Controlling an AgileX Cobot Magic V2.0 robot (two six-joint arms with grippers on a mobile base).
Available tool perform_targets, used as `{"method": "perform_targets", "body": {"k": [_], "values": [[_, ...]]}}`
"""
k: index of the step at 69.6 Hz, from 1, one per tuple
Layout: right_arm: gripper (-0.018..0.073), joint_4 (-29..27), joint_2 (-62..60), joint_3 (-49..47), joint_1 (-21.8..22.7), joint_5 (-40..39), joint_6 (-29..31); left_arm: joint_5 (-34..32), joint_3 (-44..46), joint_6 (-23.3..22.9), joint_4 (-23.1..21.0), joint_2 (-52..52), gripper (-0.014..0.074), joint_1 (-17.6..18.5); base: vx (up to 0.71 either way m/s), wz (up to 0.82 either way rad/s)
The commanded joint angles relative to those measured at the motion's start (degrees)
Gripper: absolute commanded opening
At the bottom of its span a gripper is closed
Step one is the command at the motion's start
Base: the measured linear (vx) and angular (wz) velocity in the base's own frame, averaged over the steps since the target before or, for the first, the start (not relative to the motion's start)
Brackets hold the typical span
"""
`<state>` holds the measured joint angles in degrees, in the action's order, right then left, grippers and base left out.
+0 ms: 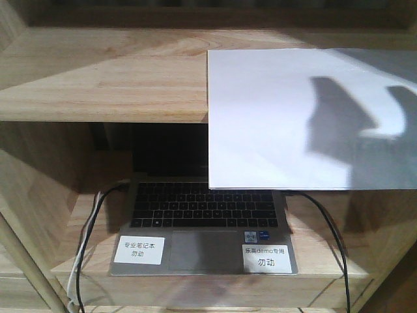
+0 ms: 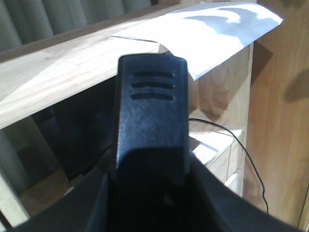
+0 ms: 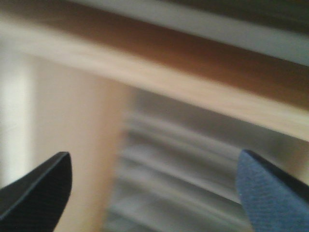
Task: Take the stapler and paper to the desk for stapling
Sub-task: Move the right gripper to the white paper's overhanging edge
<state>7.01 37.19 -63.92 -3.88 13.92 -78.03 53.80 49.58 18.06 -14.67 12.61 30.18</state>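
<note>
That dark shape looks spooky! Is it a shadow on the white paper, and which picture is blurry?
Front view: yes, a grey shadow lies across the thin white paper sheet. Right wrist view: all smeary blur, even around the open right hand.

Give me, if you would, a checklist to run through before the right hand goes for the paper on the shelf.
1. Paper overhangs the shelf board's front edge, offering a grip: ok.
2. Right hand open and empty: ok.
3. Right hand aligned with the paper: cannot tell; its view is blurred and shows no paper.
4. Stapler secured: cannot tell; a black ridged block fills the left wrist view, possibly it.
5. Desk located: cannot tell; no view shows it.
</note>
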Motion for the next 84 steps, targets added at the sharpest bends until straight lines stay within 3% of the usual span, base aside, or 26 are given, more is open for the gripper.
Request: {"method": "perform_targets", "body": {"k": [1, 7, 16, 29, 47, 72, 84], "values": [[0.0622, 4.9, -0.1, -1.6, -3.0, -6.4, -0.1, -6.5, 1.5, 0.1, -1.4, 1.0, -0.0006, 0.1, 0.0, 0.0], [0.0619, 6.7, -0.1, -1.0, -6.2, -6.4, -0.1, -6.5, 1.5, 0.1, -1.4, 1.0, -0.0006, 0.1, 0.0, 0.0], [0.0615, 6.9, -2.2, 5.6, -10.1, -14.3, -3.4, -6.5, 1.5, 0.1, -1.4, 1.0, -0.0006, 0.1, 0.0, 0.0], [0.0603, 5.6, -8.2, 18.4, -11.6, -23.2, -6.5, -6.5, 1.5, 0.1, -1.4, 1.0, -0.0006, 0.1, 0.0, 0.0], [0.0594, 5.2, -21.2, 30.6, -11.6, -20.9, -9.9, -6.5, 1.5, 0.1, -1.4, 1.0, -0.0006, 0.1, 0.0, 0.0], [0.0594, -3.0, -32.6, 43.2, -11.7, -14.8, -9.9, -6.5, 1.5, 0.1, -1.4, 1.0, -0.0006, 0.1, 0.0, 0.0], [0.0594, -4.6, -32.9, 47.7, -17.8, -13.2, -9.6, -6.5, 1.5, 0.1, -1.4, 1.0, -0.0006, 0.1, 0.0, 0.0]]}}
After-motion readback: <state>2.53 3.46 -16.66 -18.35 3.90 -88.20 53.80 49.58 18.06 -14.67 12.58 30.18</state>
